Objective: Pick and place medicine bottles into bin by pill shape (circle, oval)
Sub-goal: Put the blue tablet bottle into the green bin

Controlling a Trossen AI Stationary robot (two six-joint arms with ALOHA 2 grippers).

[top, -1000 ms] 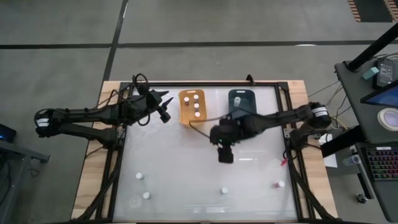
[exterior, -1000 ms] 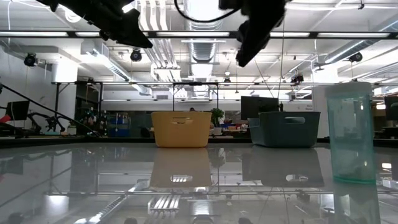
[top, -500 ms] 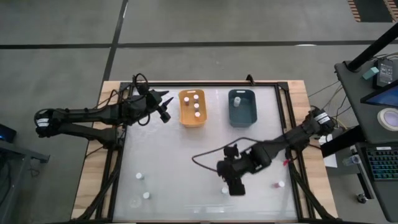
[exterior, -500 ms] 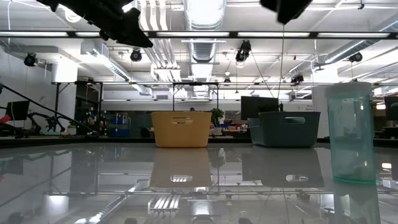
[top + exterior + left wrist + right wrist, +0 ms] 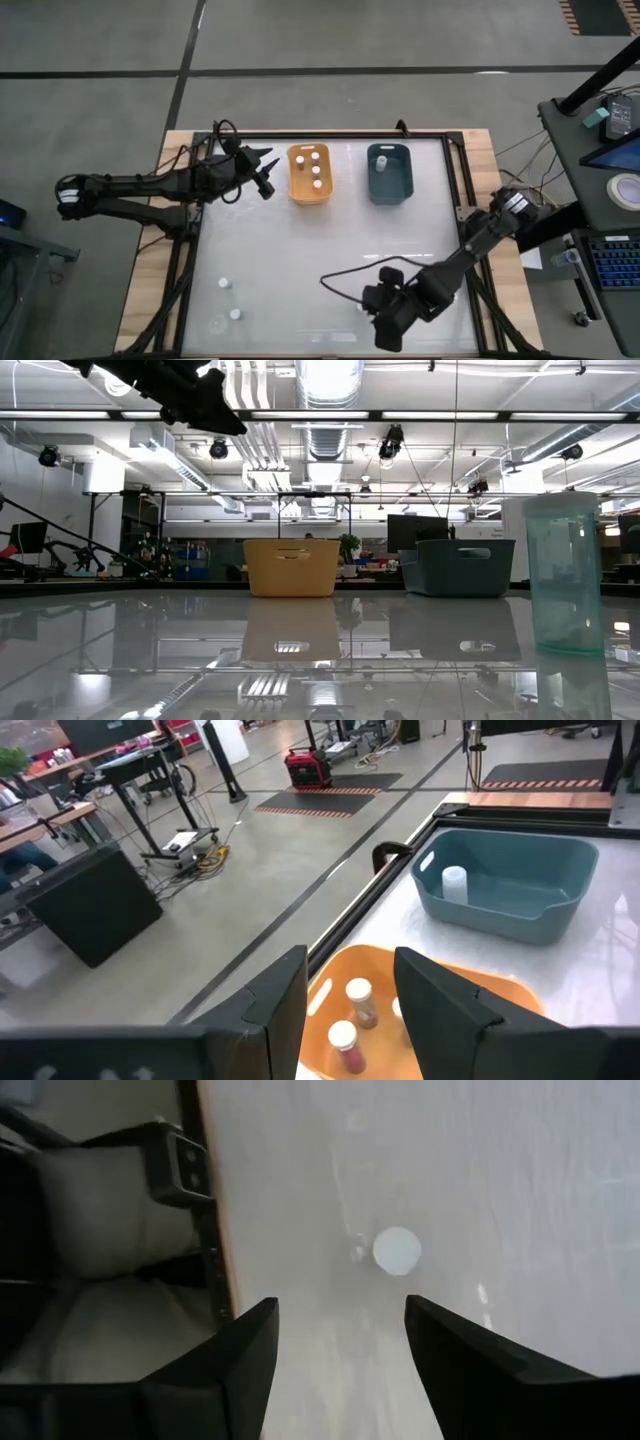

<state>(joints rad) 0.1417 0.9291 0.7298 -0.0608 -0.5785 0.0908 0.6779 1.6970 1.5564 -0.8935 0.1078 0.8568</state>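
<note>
At the near edge of the table [image 5: 300, 240], the right gripper [image 5: 388, 330] hangs with fingers spread and empty over a white-capped bottle [image 5: 397, 1250]; two more bottles [image 5: 229, 298] stand near left. At the far edge, the left gripper [image 5: 262, 172] hovers, spread and empty, just left of the orange bin [image 5: 309, 173], which holds several bottles [image 5: 350, 1015]. One bottle [image 5: 454, 884] stands in the blue bin [image 5: 389, 172] to the right.

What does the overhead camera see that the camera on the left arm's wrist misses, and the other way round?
Only overhead: the right gripper over a bottle near the table's front edge, and two bottles at front left. Only the wrist camera: the red machine and carts farther out in the room. Both show the orange bin holding bottles and the blue bin holding one.
</note>
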